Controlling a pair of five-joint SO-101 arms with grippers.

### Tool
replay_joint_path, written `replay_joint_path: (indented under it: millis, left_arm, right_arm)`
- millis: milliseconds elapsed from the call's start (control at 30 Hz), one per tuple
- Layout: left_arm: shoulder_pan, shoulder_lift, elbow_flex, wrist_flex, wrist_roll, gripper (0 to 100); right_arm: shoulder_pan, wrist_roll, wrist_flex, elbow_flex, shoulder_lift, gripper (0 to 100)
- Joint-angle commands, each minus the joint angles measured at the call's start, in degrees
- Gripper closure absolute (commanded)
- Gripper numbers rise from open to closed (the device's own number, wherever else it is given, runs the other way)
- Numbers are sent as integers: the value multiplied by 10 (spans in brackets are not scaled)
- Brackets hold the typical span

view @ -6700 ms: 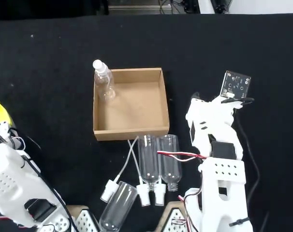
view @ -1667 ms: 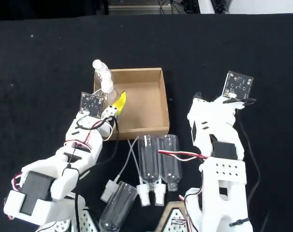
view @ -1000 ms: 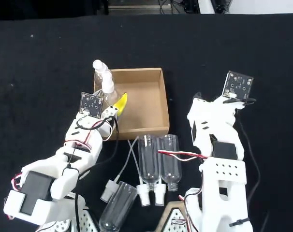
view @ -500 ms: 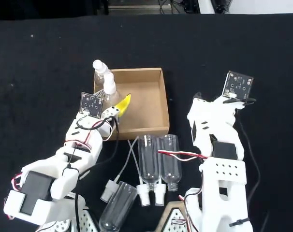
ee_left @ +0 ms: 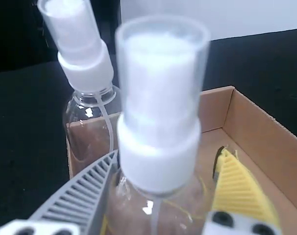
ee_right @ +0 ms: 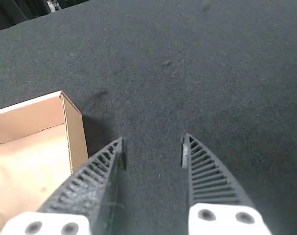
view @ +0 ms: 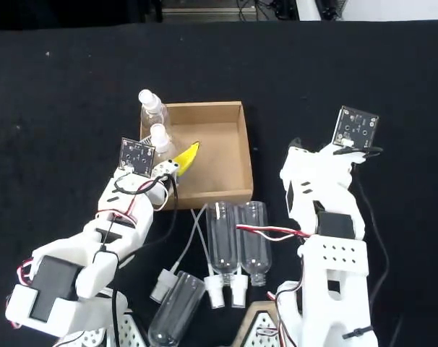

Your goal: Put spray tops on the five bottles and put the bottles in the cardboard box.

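The left pincer (ee_left: 169, 156) stands open around a capped bottle (ee_left: 158, 122). Its grey finger (ee_left: 80, 196) lies against the bottle's shoulder, and its yellow finger (ee_left: 239, 188) is just beside the other flank; whether that one touches I cannot tell. The bottle stands about upright inside the cardboard box (view: 244, 144), close to the left wall, with its white spray top uppermost.

Just beyond it, at the box's far left corner, a second capped bottle (view: 152, 105) also stands upright. The two are near each other but apart.

The right pincer (ee_right: 153, 142) is parted and holds nothing. It hangs over the black tabletop (view: 74, 72) just beside the box's right wall.

In front of the box, between the two arms' bases, two bare bottles (view: 237, 237) lie side by side and touching, necks pointing away from the box. A third bare bottle (view: 177, 307) lies slanted nearer the left arm's base.

Three loose spray tops (view: 215, 291) lie by these bottles. Two sit just at the necks of the paired bottles and one beside the slanted bottle. Their thin tubes trail along the tabletop toward the box.
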Motion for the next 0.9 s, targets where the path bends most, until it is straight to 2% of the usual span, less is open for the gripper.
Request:
replay_joint_path:
  millis: [0, 167, 333, 533, 700, 867]
  left_arm:
    - [1, -9, -23, -12, -2, 705]
    - [1, -15, -18, -12, -3, 705]
    - [1, -77, -5, -5, -5, 705]
    - [1, -186, -17, 186, -1, 705]
    - [2, -264, -17, 277, -2, 705]
    - [1, -331, -31, 402, -5, 705]
  right_arm:
    - [11, 7, -17, -2, -14, 828]
    - [11, 7, -17, -2, -14, 828]
    - [11, 7, -17, -2, -14, 828]
    - [11, 7, -17, -2, -14, 828]
    - [11, 7, -17, -2, -14, 828]
    - [11, 7, -17, -2, -14, 828]
